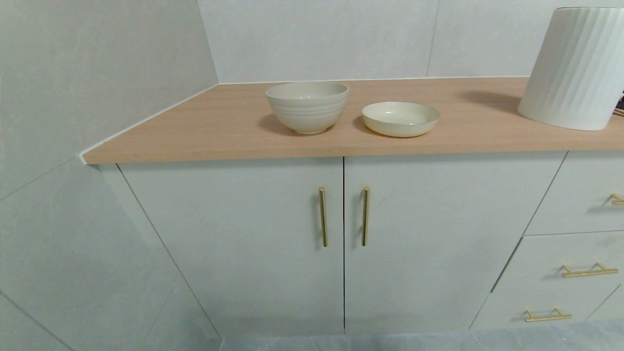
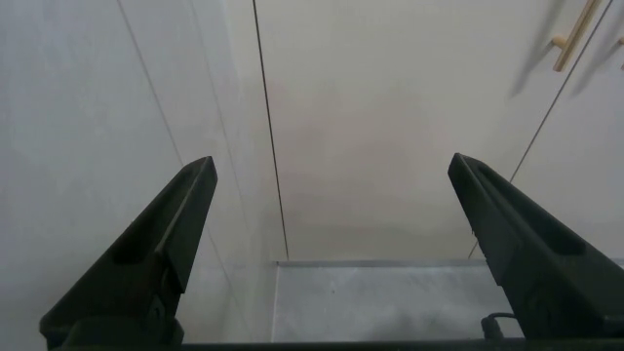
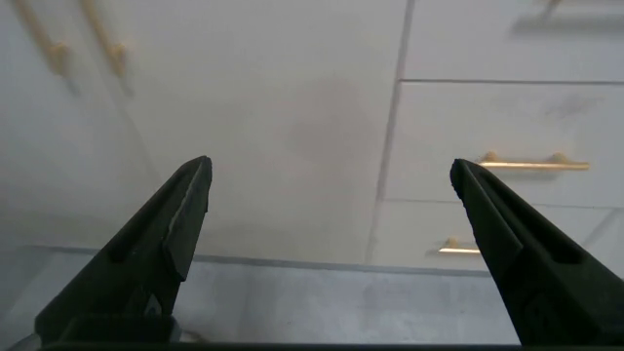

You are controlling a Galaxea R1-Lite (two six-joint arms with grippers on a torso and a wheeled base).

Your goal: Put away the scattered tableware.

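**A:** How did your jaws stand?

**B:** Your left gripper was spread wide with nothing between its fingers. It was low down, facing the doors under the counter. Your right gripper was open just as wide and also held nothing. It faced the drawers under the counter.

**A:** And where was the tableware?

**B:** The bowl sat upright on the counter, left of its middle and near the front edge. The dish lay on the counter too, just to the right of the bowl and not touching it.

**A:** What else was around the counter?

**B:** A white ribbed tub stood at the counter's right end, well apart from the dish. Under the counter, both doors were shut, and their gold handles ran upright on either side of the seam. The drawers sat below the counter's right end, each with a gold bar across it.
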